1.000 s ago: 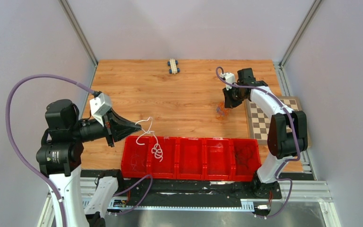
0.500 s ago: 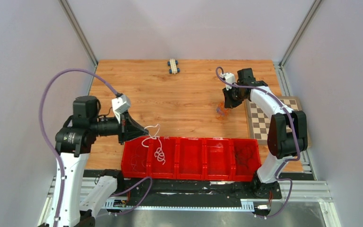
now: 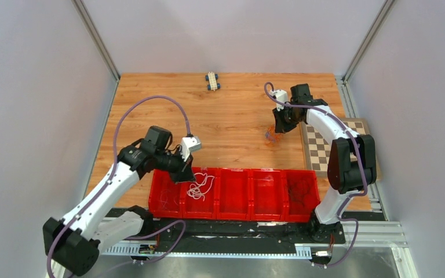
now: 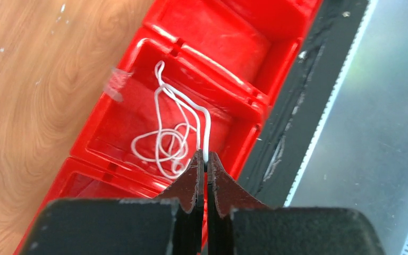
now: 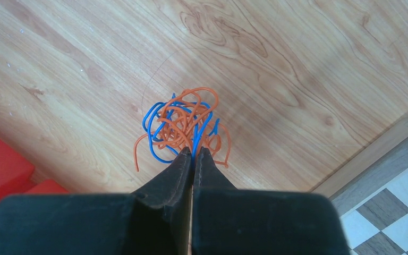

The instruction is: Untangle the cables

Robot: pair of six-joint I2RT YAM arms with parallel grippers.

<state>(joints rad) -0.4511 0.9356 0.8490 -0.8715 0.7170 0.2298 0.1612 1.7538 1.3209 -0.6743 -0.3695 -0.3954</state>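
Note:
My left gripper [image 4: 205, 156] is shut on a white cable [image 4: 171, 139] whose loops lie in the second compartment from the left of the red bin row [image 3: 232, 171]; the top view shows the cable [image 3: 199, 186] there under the gripper [image 3: 186, 174]. My right gripper [image 5: 193, 152] is shut on a blue cable [image 5: 154, 150] of a small knot of orange [image 5: 183, 123] and blue cables resting on the wooden table. In the top view the knot [image 3: 272, 135] lies just below the right gripper [image 3: 278, 127], left of the chessboard.
A red row of several bins [image 4: 228, 50] runs along the table's near edge; the leftmost [image 3: 165, 200] compartment holds thin light cables and the rightmost [image 3: 301, 188] thin dark ones. A chessboard [image 3: 323, 152] lies at the right. A small toy car [image 3: 212, 80] sits at the far edge.
My left arm has swung right and down, lowering the white cable into the second bin compartment. The right arm and knot have not moved.

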